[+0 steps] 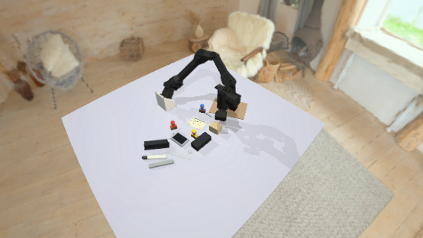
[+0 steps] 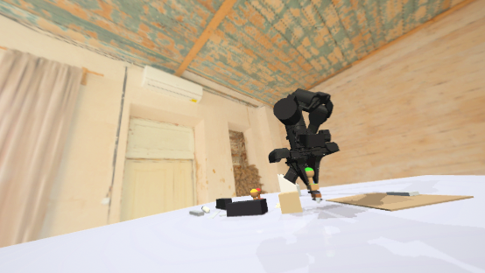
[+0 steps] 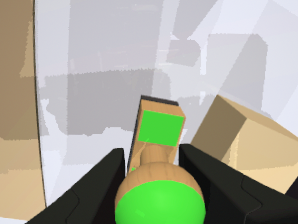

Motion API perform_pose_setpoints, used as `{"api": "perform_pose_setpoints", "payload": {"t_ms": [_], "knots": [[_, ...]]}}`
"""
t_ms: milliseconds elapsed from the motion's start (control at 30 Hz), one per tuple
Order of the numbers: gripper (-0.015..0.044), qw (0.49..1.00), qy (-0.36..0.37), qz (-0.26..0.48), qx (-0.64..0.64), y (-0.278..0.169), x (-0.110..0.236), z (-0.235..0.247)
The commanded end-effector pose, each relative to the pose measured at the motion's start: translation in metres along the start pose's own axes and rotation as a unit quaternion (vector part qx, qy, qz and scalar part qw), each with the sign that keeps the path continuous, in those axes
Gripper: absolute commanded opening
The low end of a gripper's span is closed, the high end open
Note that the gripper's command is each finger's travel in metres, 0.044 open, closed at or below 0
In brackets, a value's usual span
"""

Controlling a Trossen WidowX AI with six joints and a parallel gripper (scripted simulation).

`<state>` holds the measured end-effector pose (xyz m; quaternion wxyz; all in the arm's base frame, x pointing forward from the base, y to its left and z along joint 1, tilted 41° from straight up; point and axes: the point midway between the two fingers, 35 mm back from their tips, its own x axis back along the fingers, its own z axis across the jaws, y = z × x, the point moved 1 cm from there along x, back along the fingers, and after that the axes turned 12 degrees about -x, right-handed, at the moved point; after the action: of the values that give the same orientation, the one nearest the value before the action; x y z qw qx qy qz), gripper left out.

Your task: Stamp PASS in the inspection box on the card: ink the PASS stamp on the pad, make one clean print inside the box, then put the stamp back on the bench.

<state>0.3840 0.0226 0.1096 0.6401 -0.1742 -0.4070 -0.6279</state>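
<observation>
From above, the black gripper (image 1: pixel 221 115) is hanging over the edge of a brown cardboard sheet (image 1: pixel 240 109), beside a small tan box (image 1: pixel 215 127) and away from the card (image 1: pixel 197 123) and ink pad (image 1: pixel 179 139) on the white table (image 1: pixel 160 198). From the side, its fingers (image 2: pixel 303 174) are clamping the green-capped stamp (image 2: pixel 311 180), tilted above the table. At the wrist, the narrowly parted fingers are gripping the wooden handle below its green knob.
</observation>
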Motion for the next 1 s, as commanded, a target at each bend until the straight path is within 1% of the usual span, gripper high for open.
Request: {"api": "perform_pose_setpoints", "payload": {"t_ms": [0, 633, 967], "knots": [[0.0000, 1.000, 0.003, 0.000, -0.003, -0.001, -0.007, 0.000], [0.0000, 1.000, 0.005, -0.001, -0.003, -0.002, -0.035, 0.001], [0.0257, 1.000, 0.001, 0.000, 0.000, -0.002, -0.032, 0.001]]}}
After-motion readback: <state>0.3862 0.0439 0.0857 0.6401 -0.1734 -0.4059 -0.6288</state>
